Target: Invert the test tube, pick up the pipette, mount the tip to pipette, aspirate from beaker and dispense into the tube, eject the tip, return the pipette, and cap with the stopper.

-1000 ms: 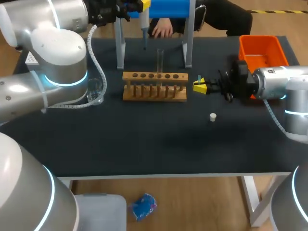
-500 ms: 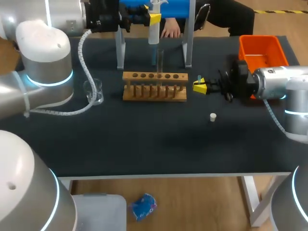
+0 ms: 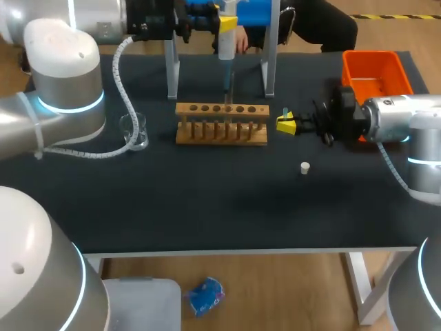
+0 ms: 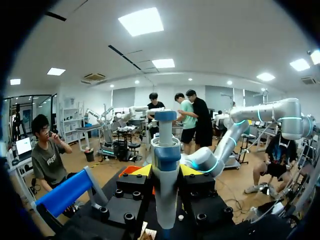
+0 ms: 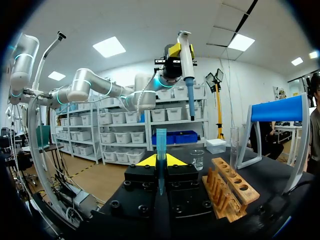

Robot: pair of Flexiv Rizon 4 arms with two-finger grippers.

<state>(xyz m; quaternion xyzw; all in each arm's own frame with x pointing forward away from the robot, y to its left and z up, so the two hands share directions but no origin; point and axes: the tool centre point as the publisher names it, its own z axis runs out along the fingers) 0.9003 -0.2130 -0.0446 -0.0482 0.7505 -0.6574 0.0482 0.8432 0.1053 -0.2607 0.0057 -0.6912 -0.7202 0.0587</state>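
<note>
As your left end effector (image 4: pixel 166 171), clamped on the pipette (image 3: pixel 225 45), is shifting toward the test tube (image 3: pixel 229 81), your right end effector (image 5: pixel 160 161) is gripping the unmounted tip (image 5: pixel 161 142).

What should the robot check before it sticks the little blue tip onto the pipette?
1. Left hand shut on the pipette: ok.
2. Right hand shut on the tip: ok.
3. Pipette end lined up with the tip: not ok, they are well apart.
4. Test tube upright in the rack: ok.
5. Liquid in the beaker: cannot tell.
6. Stopper lying free on the table: ok.
</note>
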